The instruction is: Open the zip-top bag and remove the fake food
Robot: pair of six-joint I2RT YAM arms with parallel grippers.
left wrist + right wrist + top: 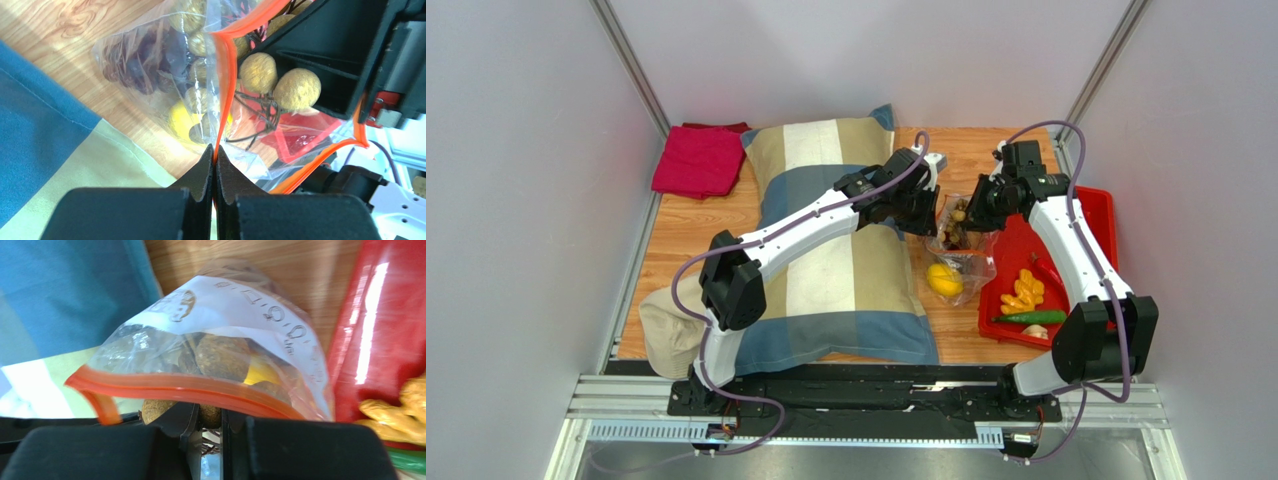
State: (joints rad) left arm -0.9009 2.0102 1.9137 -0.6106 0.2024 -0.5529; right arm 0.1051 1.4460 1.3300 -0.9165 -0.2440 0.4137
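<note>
The clear zip-top bag (pixel 966 258) is held up between the pillow and the red tray, its mouth open. My left gripper (pixel 216 150) is shut on the bag's red-orange zip strip (pixel 225 75); from above it (pixel 931 215) is at the bag's left top. My right gripper (pixel 210 416) reaches into the mouth behind the strip (pixel 175 386) and is shut on a bunch of tan balls (pixel 297 90) with dark stems. Purple grapes (pixel 140 65) and a yellow lemon (pixel 944 280) show through the plastic. The white label (pixel 240 305) faces the right wrist camera.
A large striped pillow (pixel 826 270) fills the left and middle of the table. A red tray (pixel 1094 215) on the right holds orange bits (pixel 1026 290), a long green vegetable (pixel 1031 318) and a beige bit (pixel 1034 331). A folded red cloth (pixel 698 160) lies at the back left.
</note>
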